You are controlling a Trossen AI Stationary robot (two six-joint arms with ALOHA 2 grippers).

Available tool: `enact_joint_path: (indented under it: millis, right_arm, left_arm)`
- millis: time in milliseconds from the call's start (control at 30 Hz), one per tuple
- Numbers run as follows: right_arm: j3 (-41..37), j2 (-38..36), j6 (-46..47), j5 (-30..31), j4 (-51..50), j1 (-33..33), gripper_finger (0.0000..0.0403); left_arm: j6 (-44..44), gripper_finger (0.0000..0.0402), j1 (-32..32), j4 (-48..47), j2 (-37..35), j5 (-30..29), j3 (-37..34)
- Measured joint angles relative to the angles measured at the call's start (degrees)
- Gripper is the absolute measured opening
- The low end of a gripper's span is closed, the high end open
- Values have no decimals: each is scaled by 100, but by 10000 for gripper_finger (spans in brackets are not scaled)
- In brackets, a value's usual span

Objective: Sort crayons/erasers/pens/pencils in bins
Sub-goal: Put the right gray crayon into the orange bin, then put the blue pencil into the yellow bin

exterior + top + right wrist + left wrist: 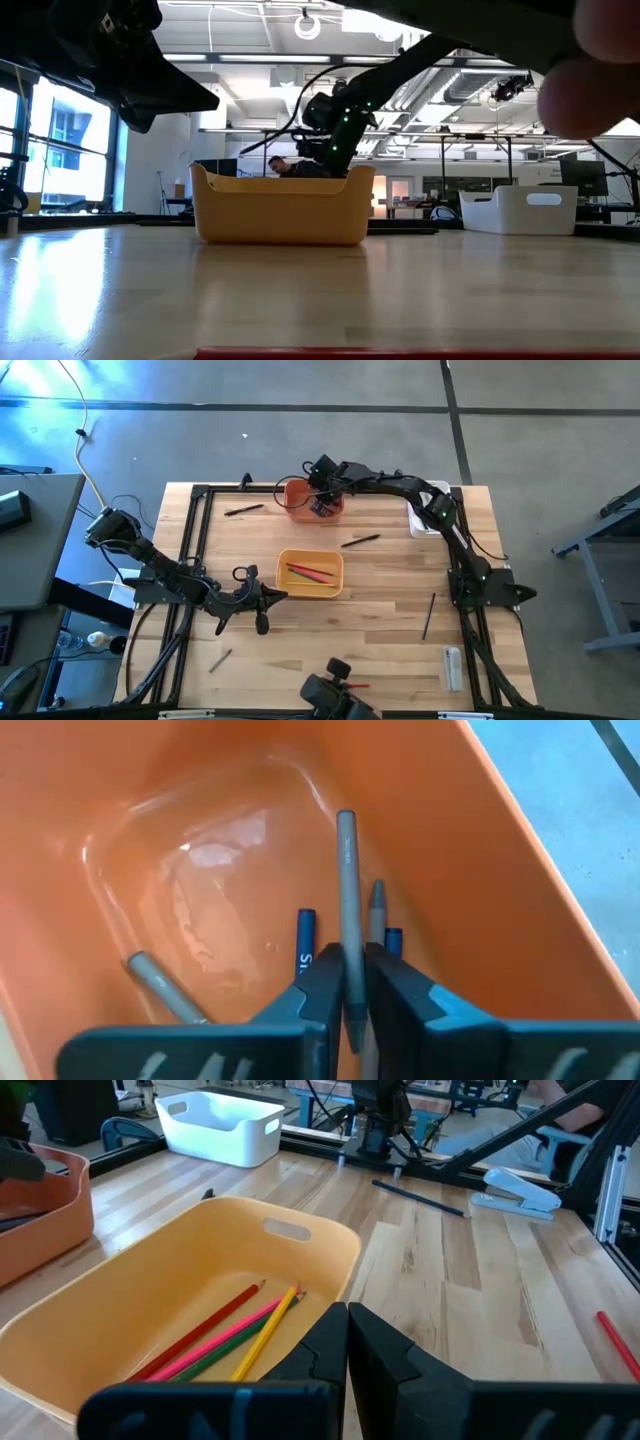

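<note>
Light wood-plank table carries orange bin, yellow-orange bin, white bin, scattered dark pens, a red stick, a stapler.

— What did the arms look like?
— Both were dark and jointed, trailing black cables. The right arm carried small green lights, seen in the low view.
— And the fingers?
— The left gripper had matt black, wedge-shaped fingers (blocky housing behind); the right gripper matched, at twelve o'clock on the table.
</note>
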Motion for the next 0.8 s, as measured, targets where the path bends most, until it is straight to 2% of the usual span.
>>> enact_joint_path:
  millis: [267, 400, 567, 700, 800]
  right_arm:
    - [0, -12, 127, 79, -4, 0, 94]
    - [0, -173, 101, 141, -35, 0, 103]
    - [0, -735, -45, 237, -38, 23, 79]
    - [0, -1152, -180, 197, 11, 115, 35]
    - [-284, -1418, -191, 186, 507, 180, 6]
  left_arm:
    - [21, 0, 0, -3, 2, -24, 0]
    - [107, 0, 0, -3, 0, -33, 0]
    - [107, 0, 0, -3, 0, -63, 0]
    - [107, 0, 0, -5, 1, -59, 0]
    - [105, 0, 0, -7, 2, -48, -1]
